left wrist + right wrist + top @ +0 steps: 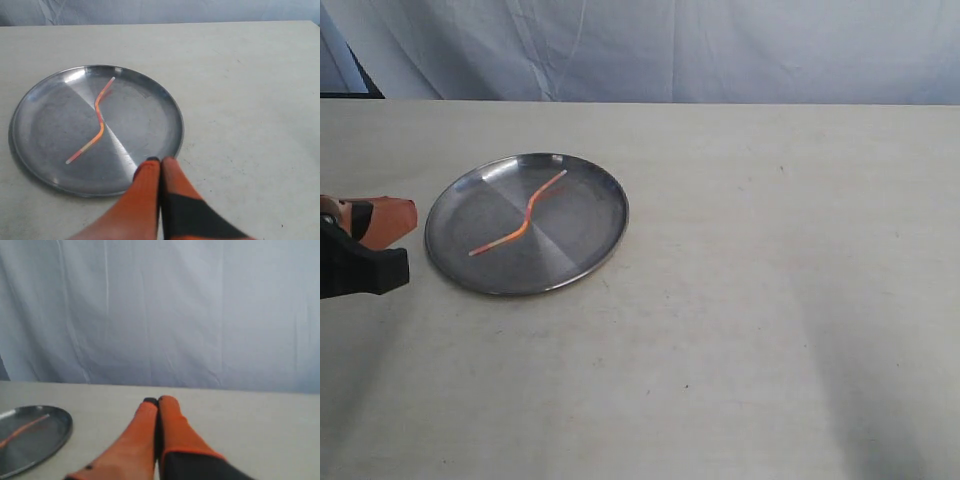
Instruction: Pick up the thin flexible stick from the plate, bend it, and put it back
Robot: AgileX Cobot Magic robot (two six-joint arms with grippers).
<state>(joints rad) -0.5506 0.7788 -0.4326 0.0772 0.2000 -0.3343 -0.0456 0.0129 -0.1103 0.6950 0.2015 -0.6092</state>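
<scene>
The thin flexible stick [520,221] lies kinked in an S-like bend inside the round silver plate [590,245], its whitish tip toward the far rim. In the left wrist view the stick [97,122] rests on the plate [160,115], apart from my fingers. My left gripper [408,222] sits at the left edge of the exterior view, just left of the plate; its orange fingers are pressed together with nothing between them [160,161]. My right gripper [158,401] is shut and empty, out of the exterior view, with the plate [62,427] off to one side.
A beige table [770,300] carries the plate. A pale grey cloth backdrop [720,50] hangs behind the table's far edge. A dark object [350,80] shows at the back left corner.
</scene>
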